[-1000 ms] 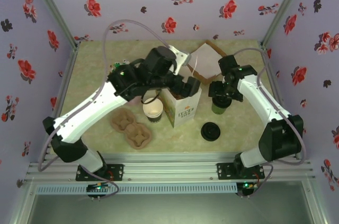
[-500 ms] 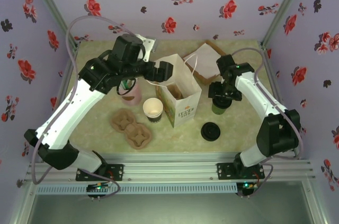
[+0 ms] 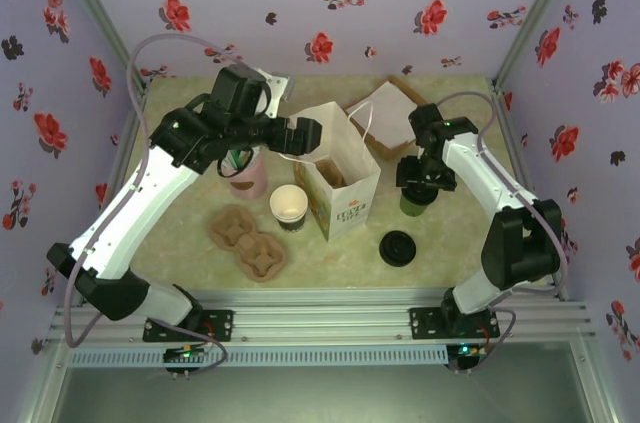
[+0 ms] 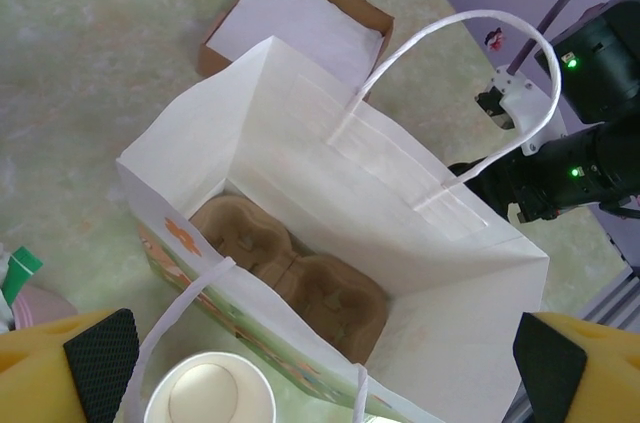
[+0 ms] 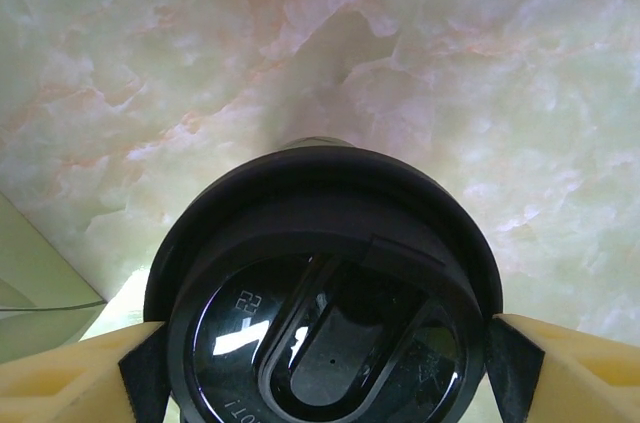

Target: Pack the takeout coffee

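The lidded takeout coffee [image 5: 320, 273] stands upright on the table [image 3: 450, 243] just right of the paper bag [image 3: 345, 193], directly beneath the right end effector [image 3: 420, 181], its pads [image 5: 148, 383] flanking the lid with no telling whether they pinch, while the left end effector [image 4: 322, 368] hangs splayed above the bag's mouth.

Right wrist cam: the black lid [image 5: 325, 313] runs off the bottom edge and hides the cup wall below it, and I can't tell if the jaws touch it. From above, that lidded cup [image 3: 413, 208] sits mostly under the right gripper [image 3: 416, 193]. Left wrist cam crops the open paper cup [image 4: 212, 405].
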Available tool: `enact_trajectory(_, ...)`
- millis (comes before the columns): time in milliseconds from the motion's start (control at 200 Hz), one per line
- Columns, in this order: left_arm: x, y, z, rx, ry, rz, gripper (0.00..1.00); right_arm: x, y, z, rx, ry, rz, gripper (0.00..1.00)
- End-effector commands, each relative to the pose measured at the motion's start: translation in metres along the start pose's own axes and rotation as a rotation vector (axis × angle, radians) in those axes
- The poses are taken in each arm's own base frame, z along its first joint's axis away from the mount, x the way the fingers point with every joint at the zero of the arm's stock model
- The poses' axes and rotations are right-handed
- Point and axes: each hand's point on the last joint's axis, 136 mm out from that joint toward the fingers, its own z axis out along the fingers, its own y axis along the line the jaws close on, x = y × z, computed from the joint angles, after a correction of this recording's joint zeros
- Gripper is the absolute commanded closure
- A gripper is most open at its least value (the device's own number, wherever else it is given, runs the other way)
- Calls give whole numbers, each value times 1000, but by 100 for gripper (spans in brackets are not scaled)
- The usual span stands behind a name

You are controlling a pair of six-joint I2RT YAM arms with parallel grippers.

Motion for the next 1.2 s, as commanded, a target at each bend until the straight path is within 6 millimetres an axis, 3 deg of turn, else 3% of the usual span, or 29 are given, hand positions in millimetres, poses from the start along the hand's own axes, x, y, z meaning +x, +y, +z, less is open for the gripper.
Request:
enact_trajectory(0,2,1,-8,11,-5,-6,1,-3,-2,-1,6,6,-15,18)
enact_trajectory(345,3,2,-7,9,-3,-11,1,-4,-1,-2,-1,3,-12,25)
enact_trajectory(505,3,6,-7,2,-3,-16,1,-4,-4,-10,6,-19,-8,28)
enact_trajectory(605,-9,10,-9,-2,-44,-26,1,-5,-6,-20,3,-49,-4,29)
enact_trajectory(850,-35,38,-10,-41,-88,-80,1,-4,-7,-64,-32,-152,0,29)
enact_trajectory(1195,-58,93,20,-112,-75,-164,4,11,1,-144,-127,-295,-49,30)
